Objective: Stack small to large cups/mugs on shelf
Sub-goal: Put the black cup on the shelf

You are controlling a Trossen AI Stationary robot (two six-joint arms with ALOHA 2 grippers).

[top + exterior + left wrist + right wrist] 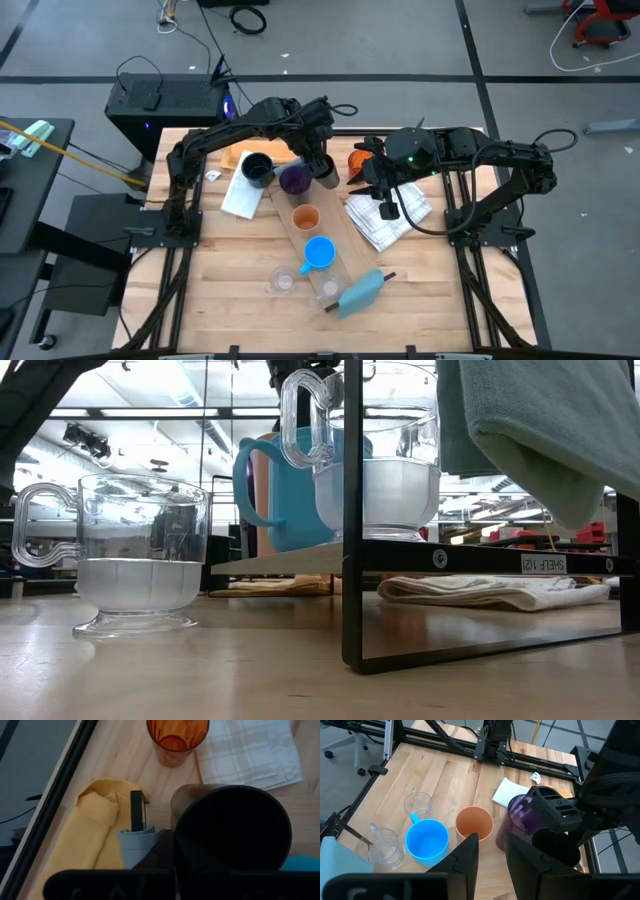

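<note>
My left gripper (325,165) is shut on the black cup (232,830) at the far end of the pale shelf plank (345,255), right beside the purple tumbler (294,180). On the plank stand an orange cup (305,218), the bright blue mug (319,252) and a clear glass (328,290). Another clear glass (283,281) stands on the table beside it. The dark navy mug (257,168) stands left of the tumbler, and a second orange cup (358,160) at the far right. My right gripper (389,210) is open and empty above the white checked cloth (385,222). My left gripper holds the black cup at its rim (547,832), coming from above with the fingers pointing down. The cup is tilted, its mouth up. The gripper's body hides the fingers, so I cannot tell whether it is lifted.
A yellow cloth (95,835) lies at the far left by the shelf's end bracket (136,810). A blue-grey cloth (362,292) hangs over the shelf's near end. A white folded cloth (240,195) lies near the navy mug. Bare wood shows along the near edge.
</note>
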